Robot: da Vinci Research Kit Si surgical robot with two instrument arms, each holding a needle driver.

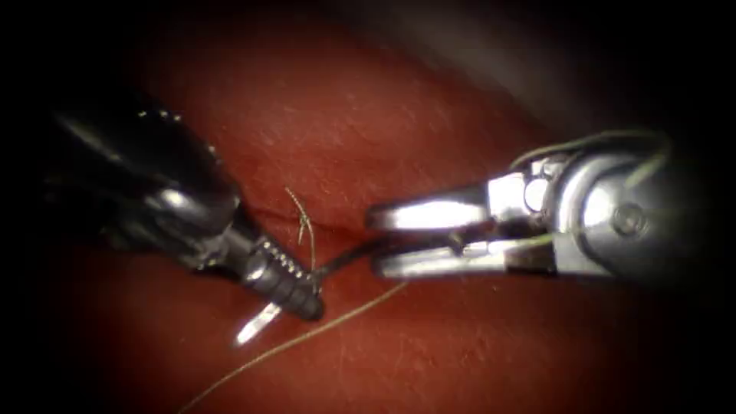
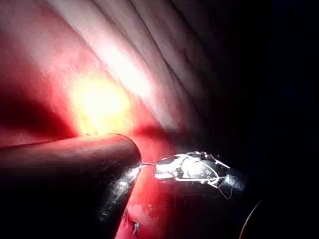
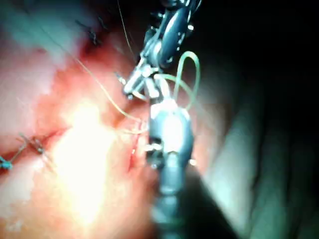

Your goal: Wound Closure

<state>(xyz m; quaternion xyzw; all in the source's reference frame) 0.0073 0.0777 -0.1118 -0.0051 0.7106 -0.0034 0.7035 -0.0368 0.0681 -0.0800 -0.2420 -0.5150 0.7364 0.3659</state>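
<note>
Bench practice, L to R: left tool (image 1: 287, 287) clamps the needle (image 1: 349, 257) near its tip, above the tissue (image 1: 368, 115) at the cut (image 1: 337, 226); thread (image 1: 307, 337) trails below; right tool (image 1: 429, 238) w/ jaws parted round the needle's other end. Risk: needle could twist or drop if neither grip's firm. No readable markings.

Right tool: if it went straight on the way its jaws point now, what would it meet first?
Probably the left tool. The right tool, jaws slightly apart around the dark needle, points left along it toward the left tool's jaws, which grip the needle's other end. Depth is uncertain.
</note>
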